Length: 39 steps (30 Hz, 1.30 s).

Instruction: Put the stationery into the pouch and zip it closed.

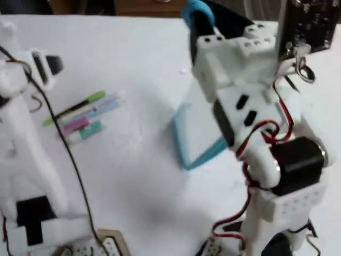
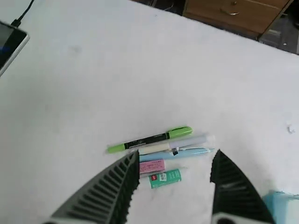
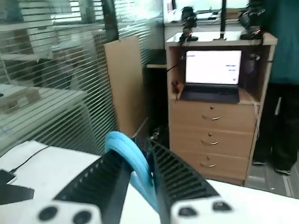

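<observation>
Left gripper (image 2: 174,159): jaws spread wide, hovering directly over the stationery on the white table (image 2: 93,70). The green highlighter (image 2: 149,140), clear pen (image 2: 194,140) and blue pen (image 2: 189,151) lie side by side just beyond the fingertips, while the pink eraser (image 2: 152,166) and green eraser (image 2: 164,178) lie between the two fingers. Right gripper (image 3: 138,154): raised off the table, jaws pinching a curved blue band (image 3: 125,145). The light blue pouch (image 1: 184,143) lies beneath that arm, well apart from the stationery; the arm hides whether band and pouch join.
</observation>
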Each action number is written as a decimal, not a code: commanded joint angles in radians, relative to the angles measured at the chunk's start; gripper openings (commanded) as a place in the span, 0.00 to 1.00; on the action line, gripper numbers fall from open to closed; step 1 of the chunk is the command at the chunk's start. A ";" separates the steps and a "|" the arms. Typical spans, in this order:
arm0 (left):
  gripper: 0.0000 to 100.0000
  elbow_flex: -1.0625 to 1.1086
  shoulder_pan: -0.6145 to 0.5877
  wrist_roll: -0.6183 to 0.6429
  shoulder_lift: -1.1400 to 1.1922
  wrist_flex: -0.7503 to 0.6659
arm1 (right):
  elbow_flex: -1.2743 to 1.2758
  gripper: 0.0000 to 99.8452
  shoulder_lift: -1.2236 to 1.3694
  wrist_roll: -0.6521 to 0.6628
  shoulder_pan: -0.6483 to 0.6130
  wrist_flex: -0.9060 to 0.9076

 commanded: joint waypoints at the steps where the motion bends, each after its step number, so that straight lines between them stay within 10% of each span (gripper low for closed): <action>1: 0.26 -0.028 0.079 0.006 -0.058 -0.011 | -0.035 0.02 0.004 0.003 -0.005 -0.059; 14: 0.26 -0.032 0.303 0.060 0.157 -0.224 | -0.107 0.02 0.010 0.003 -0.002 -0.030; 39: 0.26 -0.031 0.479 -0.086 -0.071 -0.098 | -0.107 0.02 0.085 0.003 0.082 0.004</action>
